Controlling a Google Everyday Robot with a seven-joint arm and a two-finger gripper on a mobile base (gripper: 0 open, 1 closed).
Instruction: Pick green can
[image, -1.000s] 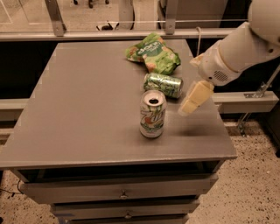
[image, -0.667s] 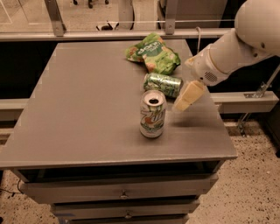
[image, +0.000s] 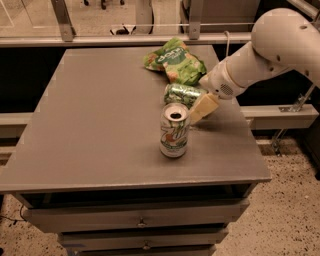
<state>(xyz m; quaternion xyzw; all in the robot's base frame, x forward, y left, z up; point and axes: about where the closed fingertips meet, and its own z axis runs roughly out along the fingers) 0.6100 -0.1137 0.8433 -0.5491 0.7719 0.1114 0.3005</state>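
Observation:
The green can (image: 181, 94) lies on its side on the grey table (image: 100, 120), right of centre, behind the upright white can. It is shiny green with pale mottling. My gripper (image: 201, 109) hangs from the white arm that reaches in from the right. Its pale fingers point down and to the left, just right of the green can's end and close behind the white can.
An upright white can (image: 174, 131) with a green-red logo and open top stands in front of the green can. A crinkled green snack bag (image: 176, 62) lies behind it. The table's right edge (image: 250, 125) is near. Drawers sit below the tabletop.
The arm and gripper have moved left, closer to the green can and the white can. The cans and the bag have not moved.

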